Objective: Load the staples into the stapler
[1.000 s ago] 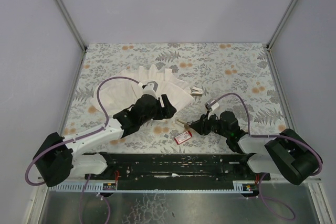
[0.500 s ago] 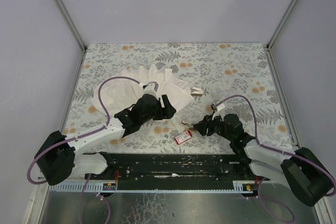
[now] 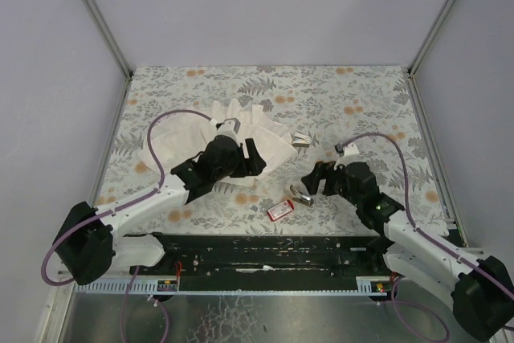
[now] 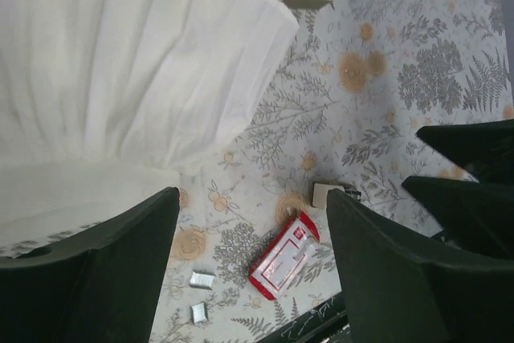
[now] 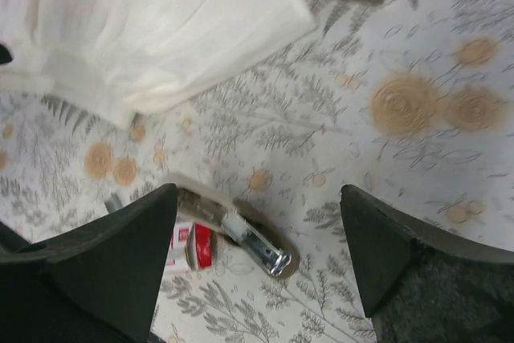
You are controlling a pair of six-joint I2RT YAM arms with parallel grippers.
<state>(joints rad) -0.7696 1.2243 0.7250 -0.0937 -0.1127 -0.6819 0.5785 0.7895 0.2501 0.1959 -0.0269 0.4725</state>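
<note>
Stapler lies on the floral surface, just beside the red box of staples, between the two arms. Right claw hangs over it with fingers apart, holding nothing. Left claw is also spread and empty, above the edge of the white cloth.

No print is legible, even on the red box.

Shiny metal stapler, glossy red box, matt pleated cloth
</note>
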